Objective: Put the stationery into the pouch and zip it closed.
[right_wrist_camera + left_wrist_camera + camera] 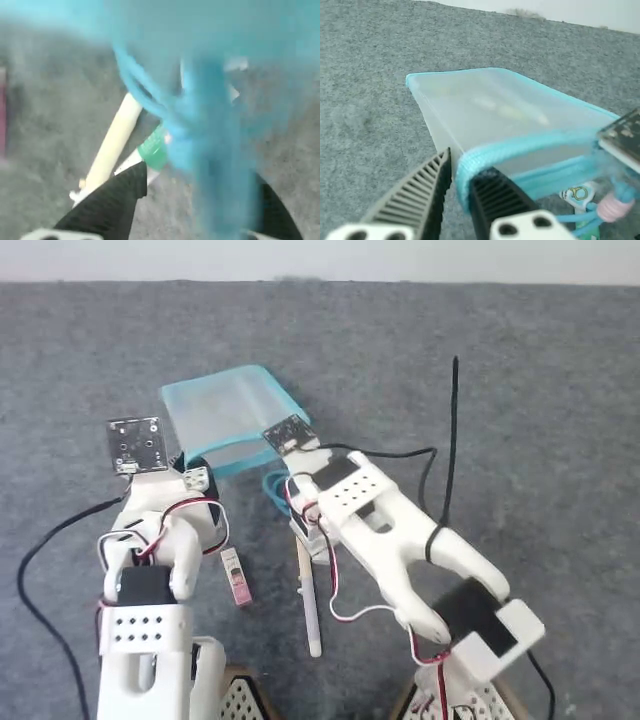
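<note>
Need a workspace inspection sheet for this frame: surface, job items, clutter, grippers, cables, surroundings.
Surface: grey carpet-like mat, flat.
Job's things: see-through blue pouch with its mouth towards the arms, apparently open. The cream pen and small pink item lie on the mat between the arms, outside the pouch.
Clutter: nothing seen.
Grippers: left gripper is clamped on the pouch's zip rim at one corner. Right gripper is at the other end of the mouth, among blue zip cord; it is open.
Cables: black cable loops beside the left arm; second cable runs across the mat by the right arm.
Surroundings: pale wall behind the mat.
</note>
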You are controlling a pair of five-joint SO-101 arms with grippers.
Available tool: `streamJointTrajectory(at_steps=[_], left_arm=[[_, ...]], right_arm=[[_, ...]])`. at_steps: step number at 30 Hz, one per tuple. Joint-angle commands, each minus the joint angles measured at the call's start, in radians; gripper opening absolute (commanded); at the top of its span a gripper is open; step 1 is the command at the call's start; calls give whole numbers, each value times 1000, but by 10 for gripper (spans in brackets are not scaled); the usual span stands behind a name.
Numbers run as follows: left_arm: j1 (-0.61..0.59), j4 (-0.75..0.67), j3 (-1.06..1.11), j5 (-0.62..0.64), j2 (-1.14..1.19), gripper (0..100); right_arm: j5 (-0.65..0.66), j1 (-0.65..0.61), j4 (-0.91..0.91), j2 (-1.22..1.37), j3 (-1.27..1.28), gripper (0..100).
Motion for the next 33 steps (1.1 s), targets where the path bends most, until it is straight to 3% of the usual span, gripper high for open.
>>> streamJointTrajectory(at_steps=[1, 9, 14, 18, 33], left_arm=[[0, -35, -21, -12, -3, 12], [6, -37, -21, -12, -3, 12], [3, -37, -21, -12, -3, 12], [0, -37, -21, -12, -3, 12], [-2, -34, -21, -12, -3, 12]], right_arm=[[-48, -12, 18, -2, -75, 292], [-95, -36, -2, -82, -75, 292], [-106, -50, -71, 22, -84, 292], [-106, 2, 16, 99, -140, 283], [21, 133, 217, 208, -170, 37]])
